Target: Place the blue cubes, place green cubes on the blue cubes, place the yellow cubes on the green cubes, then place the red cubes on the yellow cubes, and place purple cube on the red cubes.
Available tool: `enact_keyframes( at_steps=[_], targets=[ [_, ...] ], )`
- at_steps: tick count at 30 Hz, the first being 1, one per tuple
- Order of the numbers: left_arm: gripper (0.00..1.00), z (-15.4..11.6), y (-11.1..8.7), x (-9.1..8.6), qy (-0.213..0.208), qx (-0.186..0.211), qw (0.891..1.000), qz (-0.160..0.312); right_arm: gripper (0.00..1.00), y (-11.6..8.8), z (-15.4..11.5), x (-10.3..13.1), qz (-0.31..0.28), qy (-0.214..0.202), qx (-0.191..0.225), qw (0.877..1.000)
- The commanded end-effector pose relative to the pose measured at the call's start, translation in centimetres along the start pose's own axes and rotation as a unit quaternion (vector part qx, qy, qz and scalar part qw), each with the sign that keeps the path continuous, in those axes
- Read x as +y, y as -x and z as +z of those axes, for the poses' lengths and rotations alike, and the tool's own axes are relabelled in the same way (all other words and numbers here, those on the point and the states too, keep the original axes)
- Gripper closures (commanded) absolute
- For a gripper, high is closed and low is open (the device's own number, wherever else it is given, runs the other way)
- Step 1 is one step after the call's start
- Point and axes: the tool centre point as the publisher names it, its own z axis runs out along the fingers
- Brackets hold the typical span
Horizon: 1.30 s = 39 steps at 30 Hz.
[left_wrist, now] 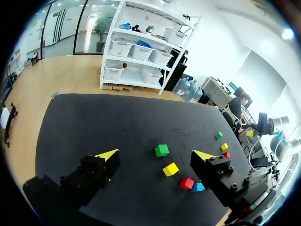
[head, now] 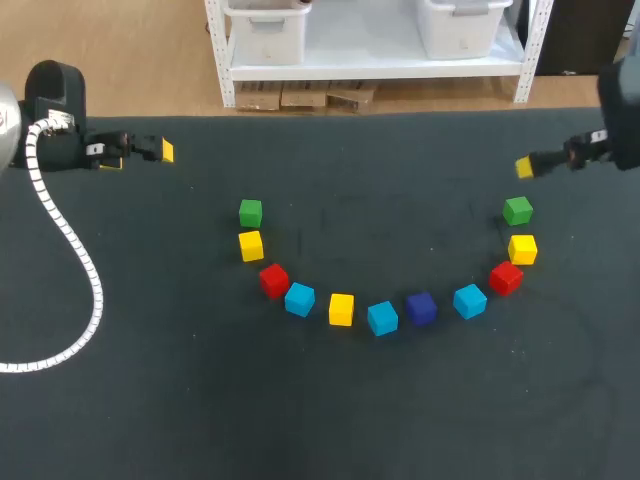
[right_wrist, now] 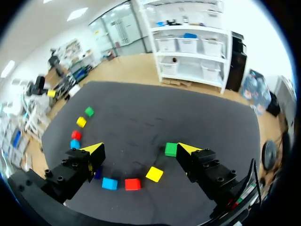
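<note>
Cubes, 11 in all, lie single in a shallow arc on the black table, none stacked, so I judge this step 1: placing the 3 blue ones. The left arm sits well up and left of the purple cube, the right arm well up and right of it. The left claw and right claw both gape wide, holding and touching nothing. Next, 1 claw should drop over a blue cube, such as the one just right of the purple cube.
</note>
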Motion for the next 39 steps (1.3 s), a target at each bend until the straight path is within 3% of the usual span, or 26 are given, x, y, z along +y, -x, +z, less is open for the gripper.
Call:
enact_keyframes(
  at_steps=[1,6,11,17,23,27,36,39],
  targets=[
    [0.00,0.0,-0.2,0.3,-0.006,-0.004,1.000,0.001,0.00,-0.6,-0.5,1.7,-0.064,0.039,0.036,0.997],
    [0.00,0.0,-0.2,0.3,-0.006,-0.004,1.000,0.001,0.00,-2.0,0.1,5.0,-0.171,0.062,0.094,0.979],
    [0.00,0.0,-0.2,0.3,-0.006,-0.004,1.000,0.001,0.00,-4.0,0.9,8.3,-0.284,0.084,0.133,0.946],
    [0.00,0.0,-0.2,0.3,-0.006,-0.004,1.000,0.001,0.00,-6.9,1.9,9.8,-0.413,0.117,0.191,0.883],
    [0.00,0.0,-0.2,0.3,-0.006,-0.004,1.000,0.001,0.00,-9.1,2.9,8.6,-0.472,0.157,0.230,0.836],
    [0.00,0.0,-0.2,0.3,-0.006,-0.004,1.000,0.001,0.00,-10.6,3.1,9.1,-0.527,0.180,0.247,0.793],
    [0.00,0.0,-0.2,0.3,-0.006,-0.004,1.000,0.001,0.00,-13.7,5.0,10.4,-0.619,0.180,0.312,0.698],
    [0.00,0.0,-0.2,0.3,-0.006,-0.004,1.000,0.001,0.00,-14.5,5.7,10.3,-0.637,0.175,0.329,0.675]
  ],
)
